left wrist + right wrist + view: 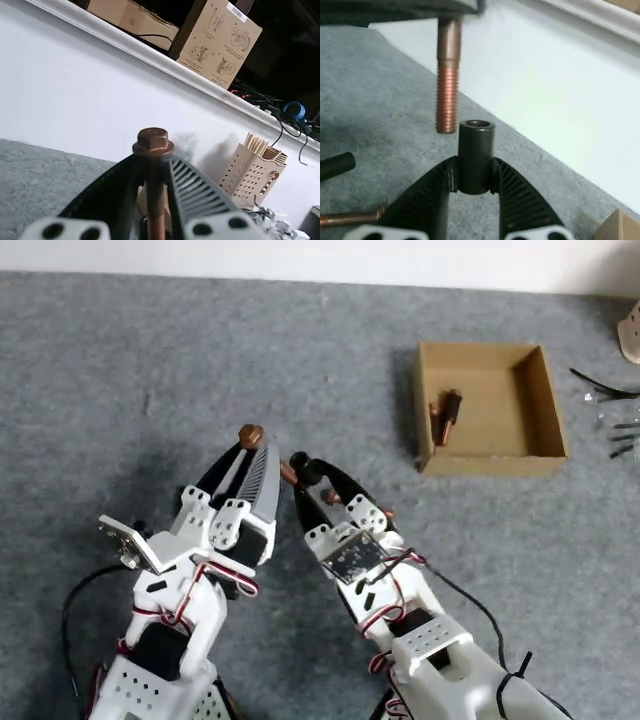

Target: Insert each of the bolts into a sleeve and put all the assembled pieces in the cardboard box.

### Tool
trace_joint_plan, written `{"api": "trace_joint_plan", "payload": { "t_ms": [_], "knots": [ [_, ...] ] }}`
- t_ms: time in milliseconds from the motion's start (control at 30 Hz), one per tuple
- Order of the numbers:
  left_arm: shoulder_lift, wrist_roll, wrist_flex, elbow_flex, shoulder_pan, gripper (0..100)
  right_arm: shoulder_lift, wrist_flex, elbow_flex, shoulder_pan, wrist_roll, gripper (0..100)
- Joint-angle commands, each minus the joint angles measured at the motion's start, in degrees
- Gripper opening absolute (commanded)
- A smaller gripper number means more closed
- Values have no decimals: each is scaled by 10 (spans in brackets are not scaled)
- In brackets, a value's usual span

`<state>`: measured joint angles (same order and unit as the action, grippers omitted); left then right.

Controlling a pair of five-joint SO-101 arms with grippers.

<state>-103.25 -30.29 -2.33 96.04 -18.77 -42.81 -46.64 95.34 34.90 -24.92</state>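
- High view: our left gripper [254, 447] is clamped on a bolt [251, 434], head up. The right gripper [303, 480] sits just beside it, closed around a dark sleeve [299, 464]. The cardboard box [490, 464] is well apart from both on the grey surface [150, 360], and it looks like two assembled pieces [445, 418] are already lying in it.
- Left wrist view: the fingers [197, 192] pinch the bolt's shank right under the hex head, so the bolt stands upright between them.
- Right wrist view: this arm's fingers [520, 200] hold the sleeve upright with its open end up. The bolt's threaded tip hangs just beside the mouth, roughly level with the rim, not in yet. A spare sleeve [335, 166] and a loose bolt [350, 219] lie on the surface nearby.
- Where we're at, as a guess: partway. A couple of pieces are boxed and this pair is lined up for insertion but off to one side. At least one more bolt and sleeve are left to do.
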Motion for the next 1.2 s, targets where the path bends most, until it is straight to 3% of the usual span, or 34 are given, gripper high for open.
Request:
{"api": "trace_joint_plan", "payload": {
  "t_ms": [0, 200, 433, 1033, 1167],
  "knots": [
    [-7, -5, 17, 12, 9, 4, -17, -22, 59, 6, -8, 5],
    [-10, -5, 18, 12, 10, 4, -18, -22, 59, 8, -8, 5],
    [-6, -4, 87, 12, 10, 4, -18, -22, 59, 18, -8, 5],
    [-2, -1, 90, 12, 11, 5, -18, -22, 59, 15, -8, 5],
    [57, -1, 121, 11, 10, 5, -18, -22, 59, 15, -8, 5]
  ]
}}
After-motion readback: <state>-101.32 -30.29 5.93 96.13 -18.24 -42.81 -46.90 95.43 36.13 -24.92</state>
